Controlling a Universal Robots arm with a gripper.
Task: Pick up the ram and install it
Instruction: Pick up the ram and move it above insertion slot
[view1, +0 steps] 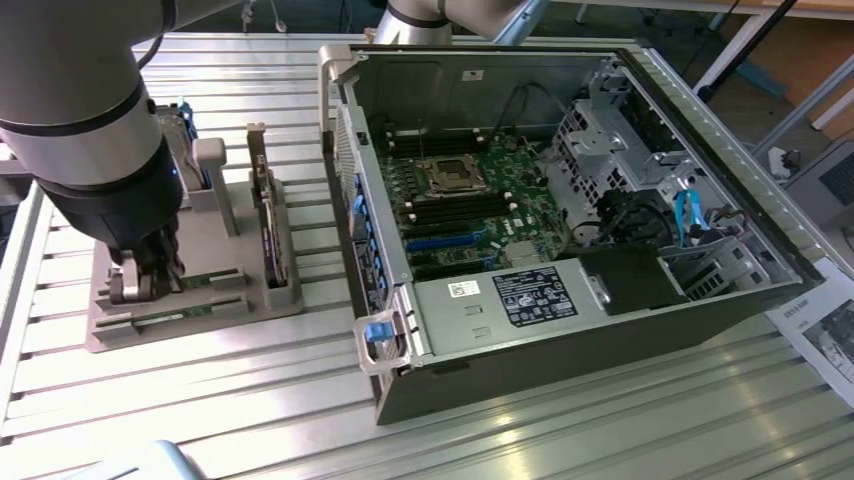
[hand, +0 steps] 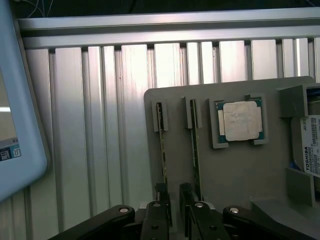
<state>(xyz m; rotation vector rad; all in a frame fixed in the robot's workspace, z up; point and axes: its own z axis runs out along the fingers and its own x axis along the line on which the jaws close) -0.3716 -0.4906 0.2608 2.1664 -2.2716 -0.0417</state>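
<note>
Claw: black two-fingered gripper (hand: 174, 194), released, jaws apart, low over the grey plastic holder (hand: 235, 175).
Ram: thin green ram stick (hand: 163, 150) stands on edge in a holder slot, with a second ram stick (hand: 195, 150) parallel beside it. The fingertips are near the ends of both; unclear which they line up with.
Neighbours: square silver processor chip (hand: 241, 121) in a recess of the holder.
Case: open black computer tower (view1: 561, 340) on the exterior view's right.

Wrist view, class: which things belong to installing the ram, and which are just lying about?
Belonging to the job: ram stick, gripper, grey holder, motherboard, computer case.
Lying about: processor chip, hard drive.
</note>
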